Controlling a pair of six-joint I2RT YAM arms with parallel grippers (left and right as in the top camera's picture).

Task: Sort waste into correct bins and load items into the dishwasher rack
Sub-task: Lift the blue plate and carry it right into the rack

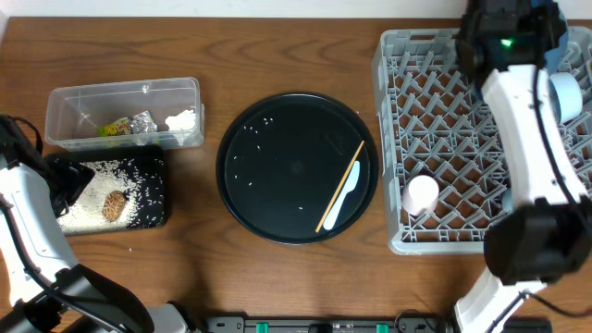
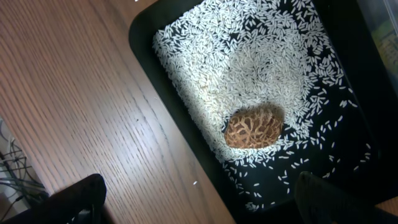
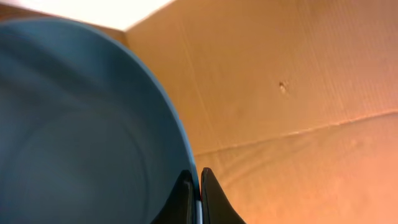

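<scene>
Right tool point(image 3: 195, 182) pinching dark-blue plate point(image 3: 81, 124) rim, grip hidden overhead

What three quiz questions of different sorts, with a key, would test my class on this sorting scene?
1. True or false: the wooden chopstick lies on the round black tray.
2. The brown food scrap sits among rice grains in: A the clear tub; B the shallow black tray; C the dishwasher rack.
3. Fill in: the right tool is shut on the rim of the ____.
Key: 1 true; 2 B; 3 dark-blue plate.
</scene>
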